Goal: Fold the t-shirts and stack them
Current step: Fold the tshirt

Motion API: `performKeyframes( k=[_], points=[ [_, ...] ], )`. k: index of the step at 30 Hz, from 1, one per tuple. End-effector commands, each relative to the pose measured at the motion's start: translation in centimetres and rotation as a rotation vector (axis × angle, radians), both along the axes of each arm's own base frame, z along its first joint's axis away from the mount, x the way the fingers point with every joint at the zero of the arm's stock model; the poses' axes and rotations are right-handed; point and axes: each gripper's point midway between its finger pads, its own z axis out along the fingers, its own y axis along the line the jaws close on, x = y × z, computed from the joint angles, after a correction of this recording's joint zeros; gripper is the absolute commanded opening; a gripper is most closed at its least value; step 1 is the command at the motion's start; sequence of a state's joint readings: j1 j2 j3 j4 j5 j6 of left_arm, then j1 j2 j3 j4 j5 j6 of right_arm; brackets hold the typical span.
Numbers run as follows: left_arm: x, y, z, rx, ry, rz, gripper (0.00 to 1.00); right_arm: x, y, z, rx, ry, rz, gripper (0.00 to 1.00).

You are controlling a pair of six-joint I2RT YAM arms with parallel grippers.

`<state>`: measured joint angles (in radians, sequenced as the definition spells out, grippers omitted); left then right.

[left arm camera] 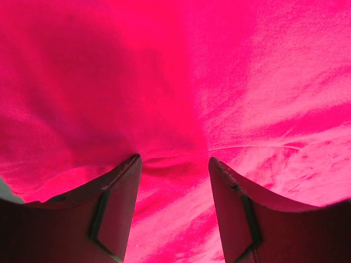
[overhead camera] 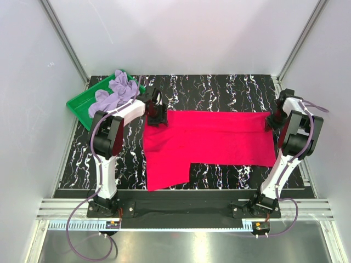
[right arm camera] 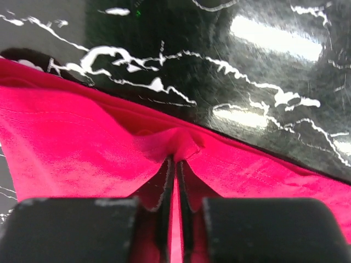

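Observation:
The crimson t-shirt (overhead camera: pixel 208 143) lies spread flat across the middle of the black marbled table (overhead camera: pixel 219 87). My left gripper (overhead camera: pixel 156 116) is at the shirt's far left corner; in the left wrist view its jaws stand apart (left arm camera: pixel 173 161) right over the red cloth (left arm camera: pixel 230 82). My right gripper (overhead camera: pixel 271 121) is at the shirt's far right corner, shut (right arm camera: pixel 175 160) on a pinched fold of the shirt's edge (right arm camera: pixel 186 141). The lavender t-shirt (overhead camera: pixel 116 92) lies crumpled in the green tray (overhead camera: pixel 79 104) at the far left.
The green tray sits at the table's far left corner beside the left arm. White walls and metal frame posts enclose the table on three sides. Both arm bases stand at the near edge.

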<state>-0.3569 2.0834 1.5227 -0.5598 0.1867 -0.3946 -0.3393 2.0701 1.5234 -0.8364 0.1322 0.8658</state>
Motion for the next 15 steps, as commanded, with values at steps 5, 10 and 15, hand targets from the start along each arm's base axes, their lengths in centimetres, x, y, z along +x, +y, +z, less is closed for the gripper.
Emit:
performKeyframes(
  k=[5,10,15],
  points=[
    [-0.3,1.1,-0.5,0.030,0.016,0.007,0.59,1.7,-3.8,1.8,-0.176,-0.040,0.065,0.11],
    [-0.4,1.2,-0.7,0.033,0.021,0.005,0.59,2.7,-4.7,3.8,-0.230,-0.078,0.115,0.00],
    [-0.7,1.4,-1.4,0.047,0.039,0.007,0.59,4.6,-4.4,5.3,-0.234,-0.192,0.171,0.00]
  ],
)
